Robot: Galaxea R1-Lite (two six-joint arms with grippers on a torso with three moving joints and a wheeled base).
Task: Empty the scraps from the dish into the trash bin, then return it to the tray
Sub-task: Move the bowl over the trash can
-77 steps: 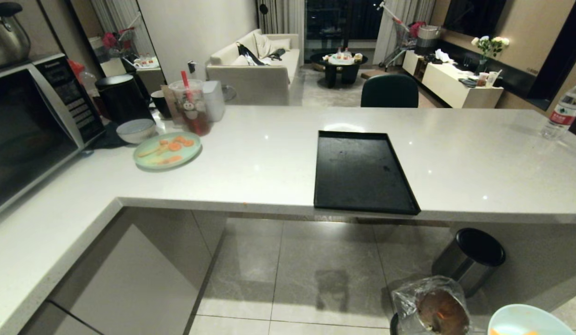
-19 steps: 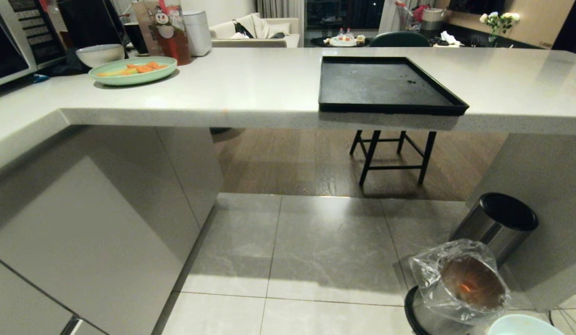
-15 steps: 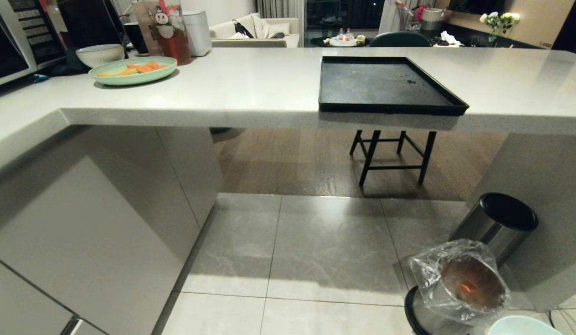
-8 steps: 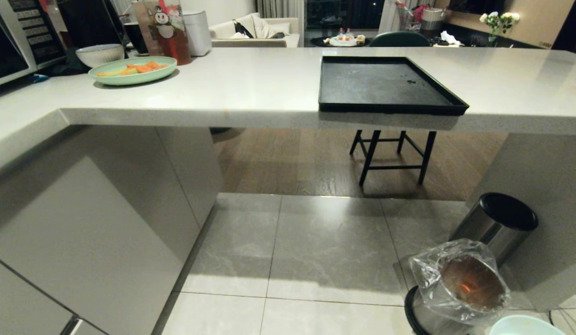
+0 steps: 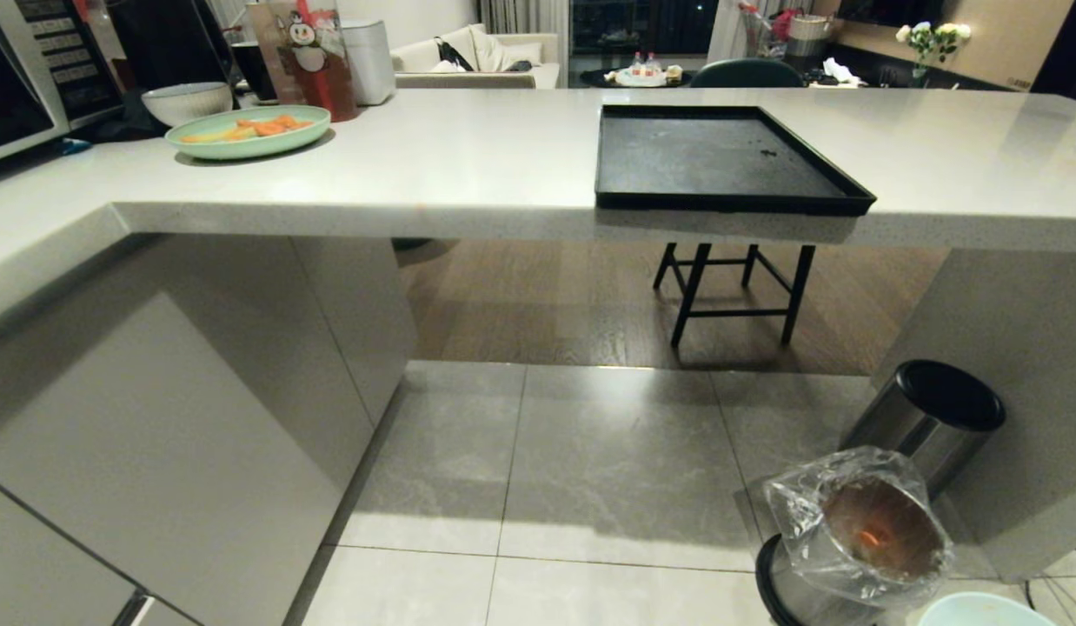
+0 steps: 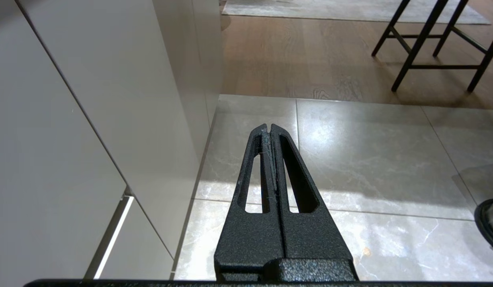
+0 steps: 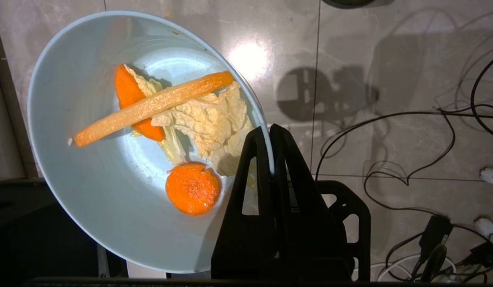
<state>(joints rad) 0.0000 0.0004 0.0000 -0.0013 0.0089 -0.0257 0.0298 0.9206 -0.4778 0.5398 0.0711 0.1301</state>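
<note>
Risk first. My right gripper [image 7: 270, 137] pinches only the thin rim of the pale-blue bowl [image 7: 111, 159], one finger inside the wall and one outside. That is a narrow hold on a smooth, glazed edge; if I roll the wrist to tip, I judge the bowl could pivot or slide out of the pinch and drop on the tiled floor [image 5: 607, 452].

Second risk: aim. In the head view just the bowl's rim [image 5: 981, 609] peeks in at the lower right, close beside the bag-lined steel bin [image 5: 855, 526] but not over its mouth. Tipping from here would likely scatter scraps on the tiles. The crinkled liner stands up proud of the bin's rim and could catch the bowl's edge.

Third: the long carrot stick [image 7: 151, 105] lies across the cabbage leaf [image 7: 206, 119] and may cling or come out all at once. Two carrot rounds [image 7: 192, 188] sit loose beneath.

Bowl: plain, deep, glossy inside, held tilted, scraps still in it.

Left gripper [image 6: 270, 129]: fingers pressed together, empty, hanging above the floor by the cabinet [image 6: 91, 119]. Black tray [image 5: 716, 156] waits bare on the counter [image 5: 460, 165].
</note>
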